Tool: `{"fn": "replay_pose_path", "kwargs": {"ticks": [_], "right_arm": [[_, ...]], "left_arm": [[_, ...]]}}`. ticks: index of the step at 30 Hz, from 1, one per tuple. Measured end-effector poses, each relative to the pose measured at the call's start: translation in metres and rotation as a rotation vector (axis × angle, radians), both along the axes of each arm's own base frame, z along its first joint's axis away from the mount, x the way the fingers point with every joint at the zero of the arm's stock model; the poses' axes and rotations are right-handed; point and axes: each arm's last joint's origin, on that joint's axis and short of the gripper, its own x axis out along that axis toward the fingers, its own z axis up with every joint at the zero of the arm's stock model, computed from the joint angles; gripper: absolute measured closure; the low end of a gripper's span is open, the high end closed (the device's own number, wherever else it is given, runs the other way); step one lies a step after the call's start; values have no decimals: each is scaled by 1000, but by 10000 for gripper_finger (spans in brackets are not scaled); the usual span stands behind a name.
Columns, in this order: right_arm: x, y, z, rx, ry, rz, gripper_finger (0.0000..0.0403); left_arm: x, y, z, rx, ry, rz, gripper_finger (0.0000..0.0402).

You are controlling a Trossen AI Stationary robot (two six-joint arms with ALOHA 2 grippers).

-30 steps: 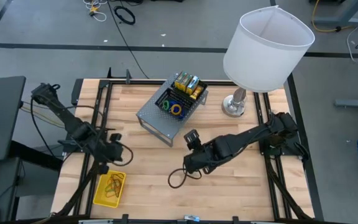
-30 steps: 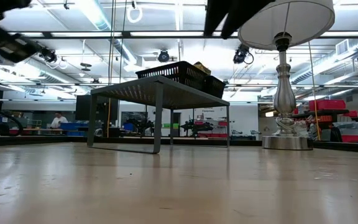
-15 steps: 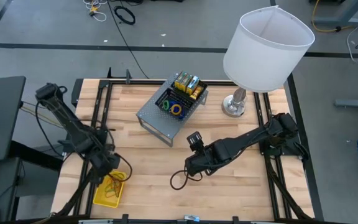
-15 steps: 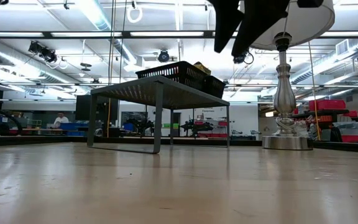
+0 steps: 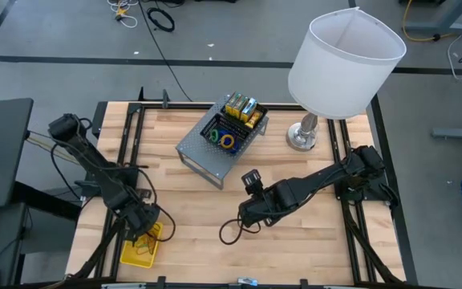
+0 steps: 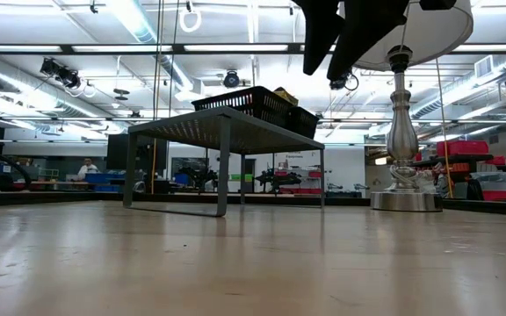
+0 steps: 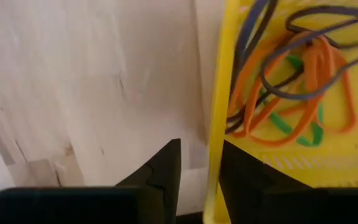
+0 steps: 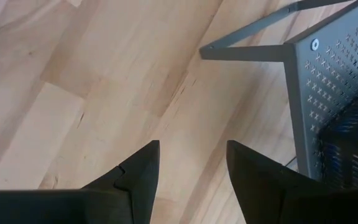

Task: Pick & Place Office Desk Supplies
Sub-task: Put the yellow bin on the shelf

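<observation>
The left claw stood apart astride the rim of the yellow plastic basket holding rubber-band loops, so it probably needed to sink squarely before closing, while the right claw, also apart, waited well away from the basket.

I see the basket at the table's near left corner, rubber bands inside it. The riser shelf stands far centre, carrying 2 mesh trays. The lamp stands right of the shelf.
</observation>
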Motion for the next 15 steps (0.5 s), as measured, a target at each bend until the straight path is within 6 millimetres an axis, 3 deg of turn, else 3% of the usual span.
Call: {"fn": "replay_pose_path", "kwargs": {"ticks": [15], "right_arm": [[-4, 10, 0, 19, -16, -18, 209]], "left_arm": [[27, 18, -2, -2, -52, 304, 338]]}}
